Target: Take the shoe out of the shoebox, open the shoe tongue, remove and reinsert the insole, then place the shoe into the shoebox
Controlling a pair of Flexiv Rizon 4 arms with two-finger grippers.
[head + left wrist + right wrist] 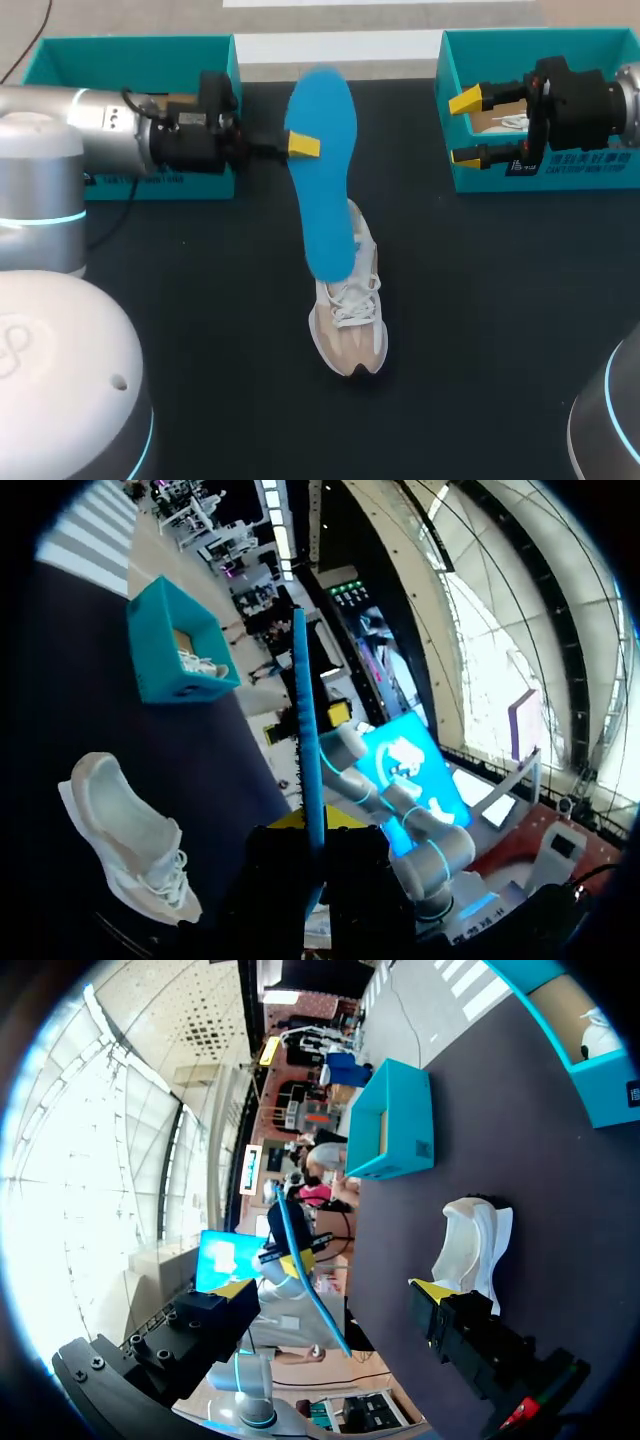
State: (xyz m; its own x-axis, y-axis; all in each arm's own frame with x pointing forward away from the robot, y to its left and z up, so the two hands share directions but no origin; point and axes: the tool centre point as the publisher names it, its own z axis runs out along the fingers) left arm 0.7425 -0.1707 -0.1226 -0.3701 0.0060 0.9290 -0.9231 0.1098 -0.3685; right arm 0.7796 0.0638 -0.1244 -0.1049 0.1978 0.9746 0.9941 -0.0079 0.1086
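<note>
A blue insole hangs in the air above the table, with my left gripper shut on its edge. The left wrist view shows the insole edge-on, rising from between that gripper's fingers. Below it, a beige and white shoe stands upright on the black table, toe toward the front; it also shows as the shoe and the shoe. My right gripper is open and empty beside the right teal shoebox. Seen from the right gripper, the insole is ahead.
A second teal shoebox stands at the back left behind my left arm. The right shoebox holds another white shoe and paper. The black table is bare around the standing shoe.
</note>
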